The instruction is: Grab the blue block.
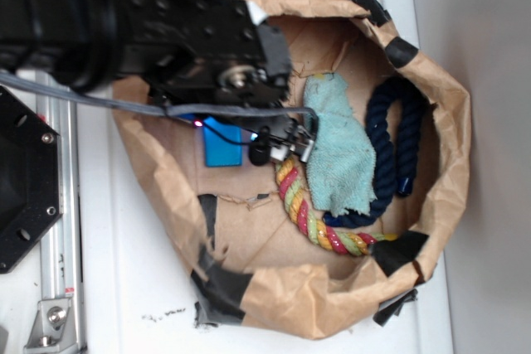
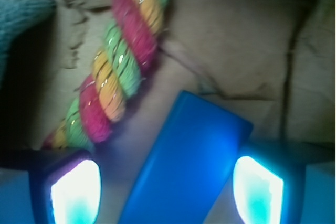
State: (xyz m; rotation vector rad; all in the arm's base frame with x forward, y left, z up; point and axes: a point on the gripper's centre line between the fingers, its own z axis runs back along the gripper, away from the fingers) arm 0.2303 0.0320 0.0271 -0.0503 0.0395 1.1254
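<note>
Straddling blue block (image 2: 184, 161) | gripper (image 2: 167, 190) spread | multicolored rope (image 2: 118, 72) just beside | teal cloth (image 1: 342, 143) near

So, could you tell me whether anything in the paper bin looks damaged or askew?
The paper bin is crumpled, with small tears in its floor, and patched with black tape. In the wrist view the blue block lies at a slant between the open gripper. Nothing looks spilled.
</note>
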